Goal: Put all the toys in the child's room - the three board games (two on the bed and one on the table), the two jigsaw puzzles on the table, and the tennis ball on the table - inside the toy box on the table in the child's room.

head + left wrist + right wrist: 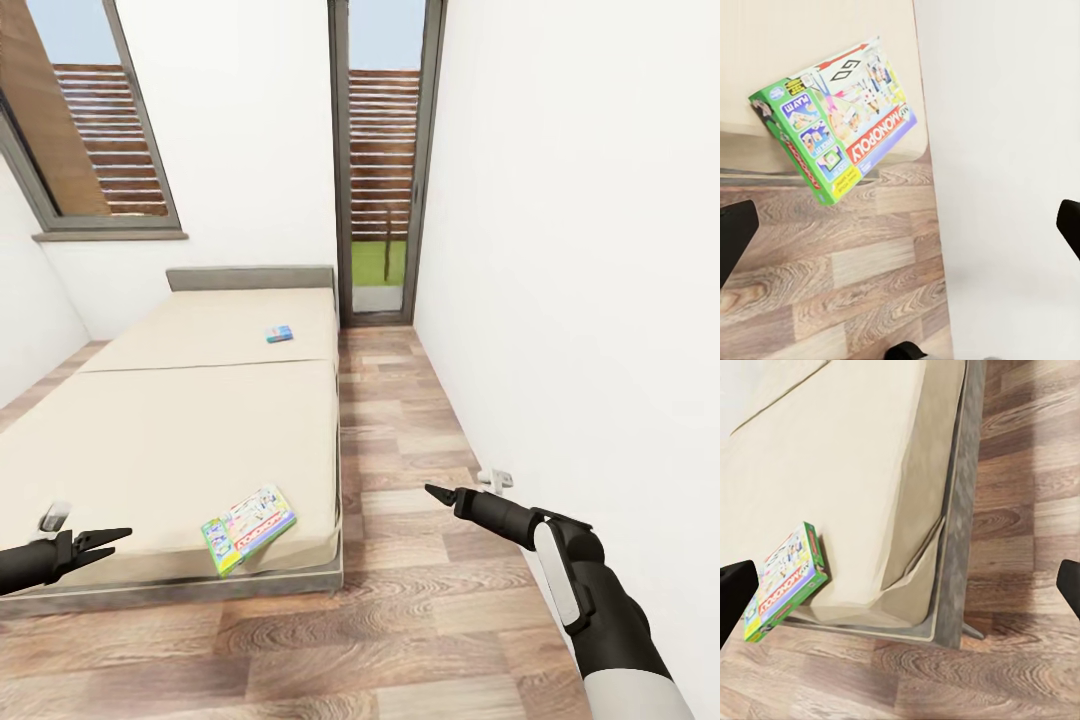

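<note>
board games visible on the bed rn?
2. One Monopoly box at the bed's near corner, overhanging the edge; one smaller game farther up, toward the headboard.

Open floor (400,560) beside bed (170,440)

Two board games lie on one bed (190,420) — a Monopoly box (249,528) near the foot corner and a smaller box (279,334) farther up toward the headboard. Two end effectors show — the left end effector (105,541) and the right end effector (440,494). Two windows are in the walls: one window (95,120) and one narrow glazed door (380,160).
</note>
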